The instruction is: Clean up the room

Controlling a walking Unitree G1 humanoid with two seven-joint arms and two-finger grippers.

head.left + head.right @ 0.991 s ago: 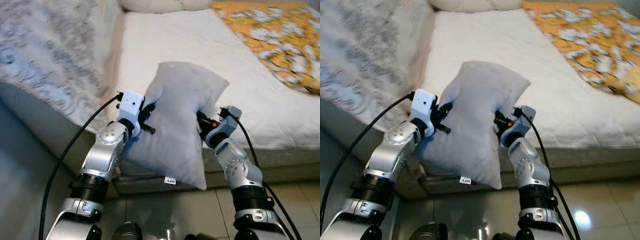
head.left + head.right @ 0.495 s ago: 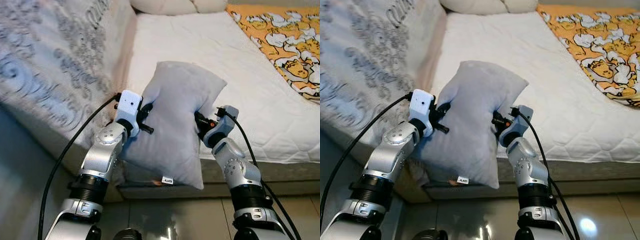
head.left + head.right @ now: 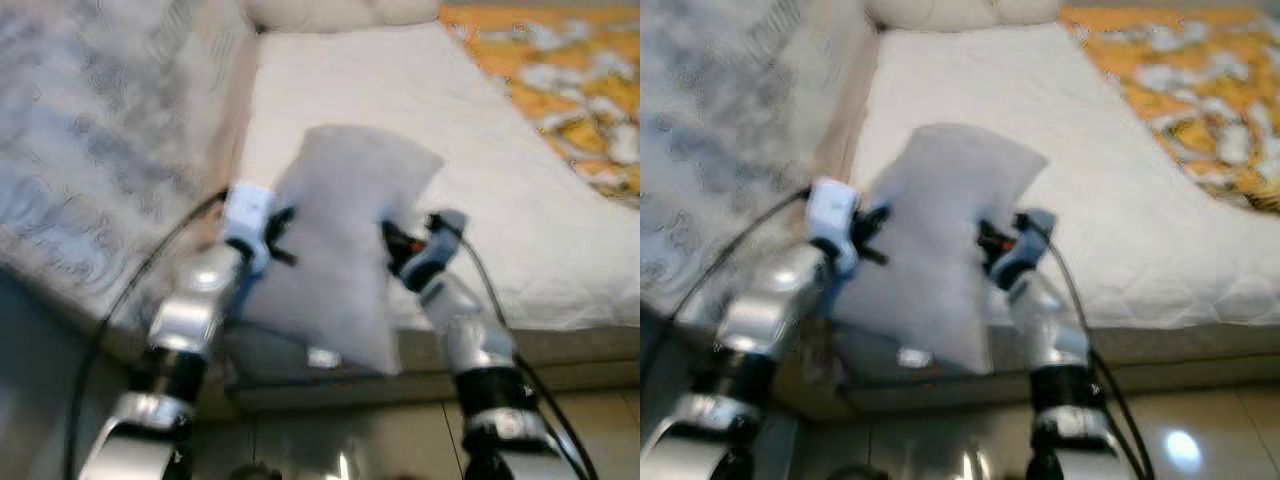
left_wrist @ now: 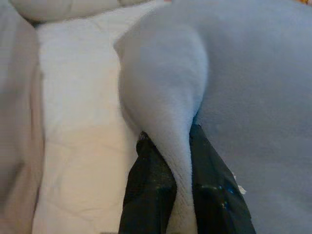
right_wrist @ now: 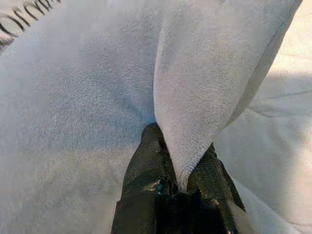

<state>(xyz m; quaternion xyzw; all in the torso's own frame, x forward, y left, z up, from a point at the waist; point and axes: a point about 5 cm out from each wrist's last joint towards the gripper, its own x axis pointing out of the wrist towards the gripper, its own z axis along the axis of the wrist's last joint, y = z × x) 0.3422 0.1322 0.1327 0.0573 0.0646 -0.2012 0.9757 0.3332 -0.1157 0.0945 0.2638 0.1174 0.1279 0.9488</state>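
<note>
Item: grey pillow (image 3: 340,240). Soft, plush-surfaced, with a small white label near its lower edge. I hold it between both my hands, off the mattress, in front of the near edge of the bed (image 3: 520,200). Its upper corner points toward the white mattress; its lower corner hangs below the mattress edge, over the bed's side.

My left hand (image 4: 168,185): black fingers (image 4: 148,187) clamped together on a fold of the pillow's left side. In the left wrist view the pinched ridge of fabric rises straight up between the two fingers.

My right hand (image 5: 178,183): black fingers (image 5: 146,165) clamped on a fold of the pillow's right side, the fabric bunched into a ridge running out from between them.

Bed: white quilted mattress, bare across its middle. An orange blanket (image 3: 590,110) with a white pattern lies over the far right part. Cream pillows (image 3: 960,12) sit at the head end, at the far edge of the mattress.

Grey patterned cover (image 3: 90,170): pale swirl pattern, draped along the left side of the bed and hanging down beside my left arm.

Floor (image 3: 1200,440): glossy tiles, visible below the bed edge, with a bright spot of reflected light.

Head views blurred; finer detail cannot be made out there.
</note>
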